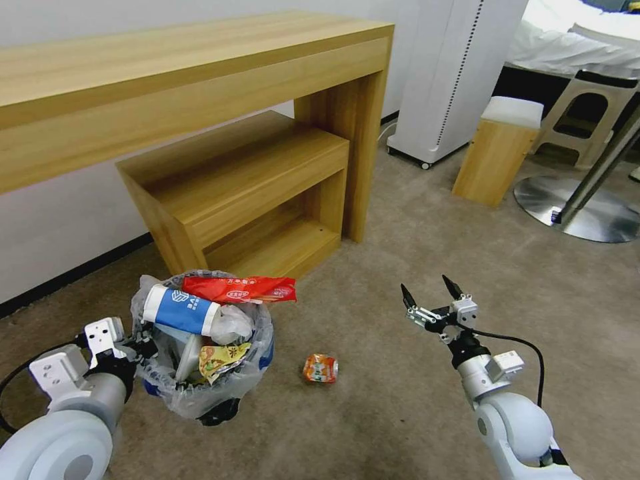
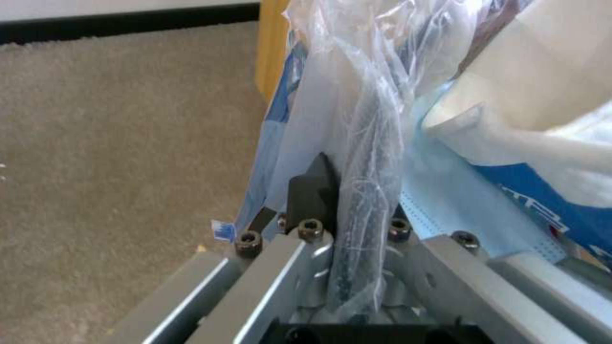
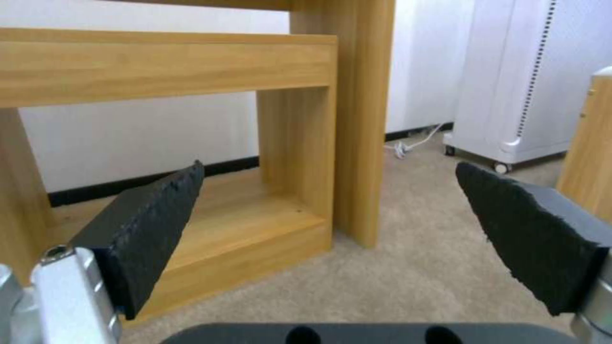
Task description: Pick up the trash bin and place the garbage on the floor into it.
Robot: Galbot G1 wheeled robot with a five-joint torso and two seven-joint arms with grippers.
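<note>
The trash bin [image 1: 200, 393], blue and lined with a crinkly plastic bag, sits low at the left on the beige floor [image 1: 400, 373]. It is piled with garbage: a blue-white cup [image 1: 180, 310], a red wrapper [image 1: 240, 289] and a yellow wrapper [image 1: 223, 358]. My left gripper [image 1: 143, 348] is shut on the bin's near-left rim; in the left wrist view its fingers [image 2: 315, 188] pinch the bagged rim [image 2: 360, 191] beside a pale-blue mask [image 2: 446, 191]. A crushed orange can [image 1: 321, 368] lies on the carpet right of the bin. My right gripper [image 1: 425, 284] hovers open and empty beyond the can, with its pads [image 3: 147, 234] wide apart.
A wooden desk [image 1: 200, 73] with a low shelf unit [image 1: 253, 193] stands just behind the bin. A white wheeled appliance [image 1: 453, 73], a wooden stool [image 1: 497, 150] and a round metal base [image 1: 580, 207] stand at the back right. Open carpet lies around the can.
</note>
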